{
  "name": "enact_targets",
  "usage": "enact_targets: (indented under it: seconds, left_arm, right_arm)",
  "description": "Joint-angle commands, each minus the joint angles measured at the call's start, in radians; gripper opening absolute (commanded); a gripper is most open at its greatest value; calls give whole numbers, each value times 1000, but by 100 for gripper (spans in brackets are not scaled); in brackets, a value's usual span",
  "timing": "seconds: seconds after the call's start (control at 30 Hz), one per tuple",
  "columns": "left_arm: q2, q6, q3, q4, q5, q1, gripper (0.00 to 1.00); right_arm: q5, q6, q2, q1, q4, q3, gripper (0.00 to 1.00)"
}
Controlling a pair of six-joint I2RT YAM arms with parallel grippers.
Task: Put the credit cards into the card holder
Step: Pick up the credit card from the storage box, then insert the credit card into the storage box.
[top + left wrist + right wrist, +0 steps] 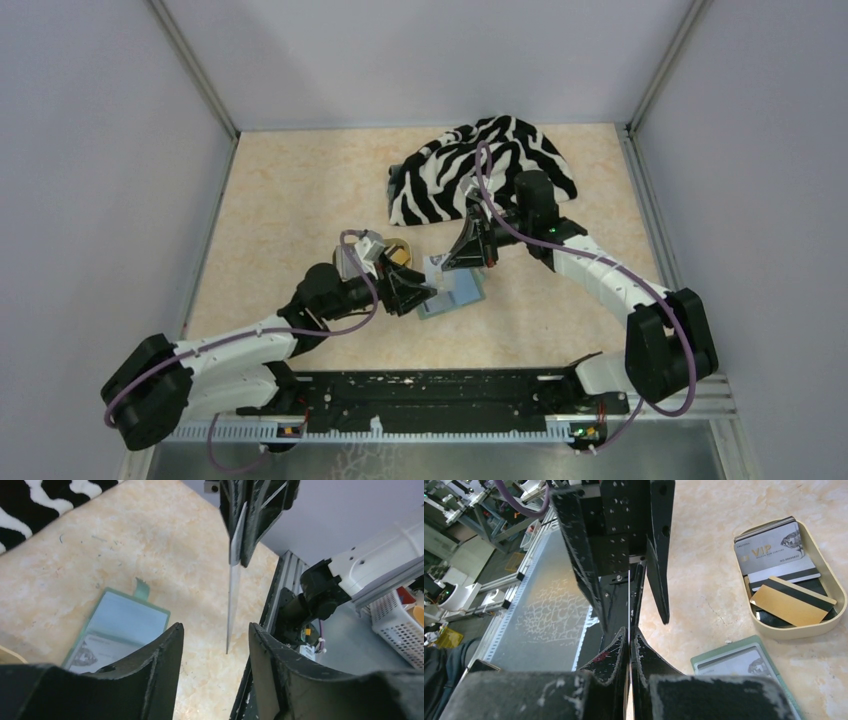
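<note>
**One card clamped in my right gripper, my left standing open around it**

The card (231, 597) hangs edge-on above the table (150, 540), and my right gripper (630, 632) is closed tight on its upper end. Its free lower end reaches down between the fingers of my left gripper (216, 632), which stand apart on either side. From my left wrist view, neither finger looks to touch it.

The holder (458, 297) lies open on the table near the middle, pale inside up, at about 5 o'clock from where my two grippers meet. Something pale and printed sits in it.

At 10 o'clock from the holder, close by, is the tan tray (839, 587) with more cards (791, 602) stacked in it: a gold one, a dark striped one and a grey one. The zebra cloth (480, 170) is bunched at 12 o'clock, near the far edge.
</note>
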Motion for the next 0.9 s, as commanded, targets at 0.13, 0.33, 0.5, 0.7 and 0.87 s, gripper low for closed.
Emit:
enact_targets:
  seconds: [0.13,0.33,0.5,0.7,0.87]
  left_arm:
    - [133,-48,53,128,104,1,33]
    - [158,-66,44,184,140,1,0]
    - [147,-64,26,165,129,2,0]
    - [110,-73,-5,71,14,1,35]
    - [20,-150,-114,21,-178,1,47]
  right_arm:
    - [-21,-77,-8,10,-13,23,0]
    - [0,-127,-3,11,-82,36,0]
    - [54,-280,9,11,-262,93,1]
    - [126,-366,37,-22,-359,130,0]
    - [154,-168,58,-95,-176,39,0]
